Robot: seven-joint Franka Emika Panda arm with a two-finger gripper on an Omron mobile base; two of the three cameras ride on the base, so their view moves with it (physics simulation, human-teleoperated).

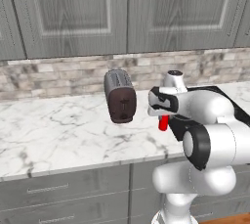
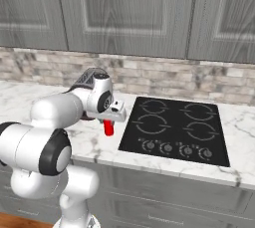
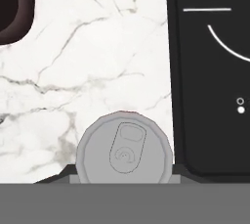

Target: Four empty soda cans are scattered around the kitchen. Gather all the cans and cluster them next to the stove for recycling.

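Your gripper (image 2: 108, 122) has its jaws closed on a red soda can (image 2: 108, 128), which hangs upright under the hand. In the right base view the can sits left of centre, just beside the left edge of the stove (image 2: 174, 130), low over the marble counter (image 2: 94, 145); whether its base touches the marble you cannot tell. In the left base view the same can shows as a red sliver right of centre, below the white hand, with the toaster (image 1: 119, 96) a little to its left. In the hand view the silvery top of the can fills the lower middle of the frame, the black glass of the stove runs down the right side, and a dark corner of the toaster sits at the upper left.

As for progress, you have this one can brought to the right spot, close by the cooktop edge, but it is not yet released. No other can stands on the counter beside the stove in these pictures, so by the look of it this is the first of the four; setting it down and fetching the other three remains.
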